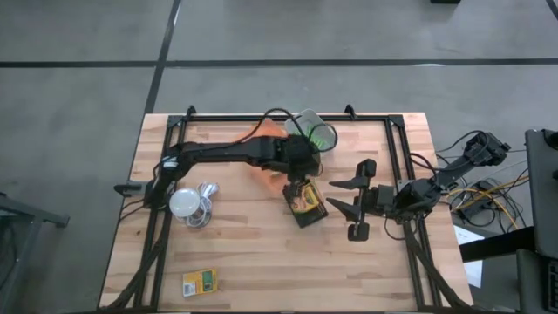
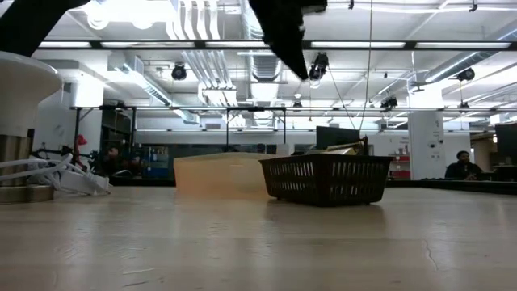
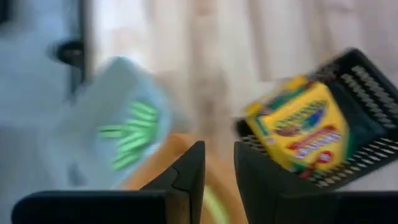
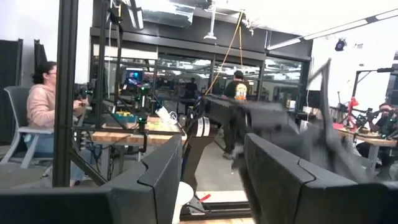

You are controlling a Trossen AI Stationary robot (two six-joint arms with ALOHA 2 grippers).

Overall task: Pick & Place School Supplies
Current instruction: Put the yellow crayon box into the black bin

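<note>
As it leans in the black basket (image 3: 367,93), crayon box (image 3: 298,127) (yellow-green), long axis tilted.

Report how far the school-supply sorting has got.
Done: one crayon box lies in the black basket; green markers sit in the clear bin. In hand: nothing; the left gripper hovers above the basket, fingers apart. Left: the crayon box at the table's near edge.

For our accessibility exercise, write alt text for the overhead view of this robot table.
Seen from above, the left arm's claw hovers over a dark mesh basket holding a yellow crayon box mid-table. The right arm's claw waits beside it, open. Another small box lies near the table's front edge.
</note>
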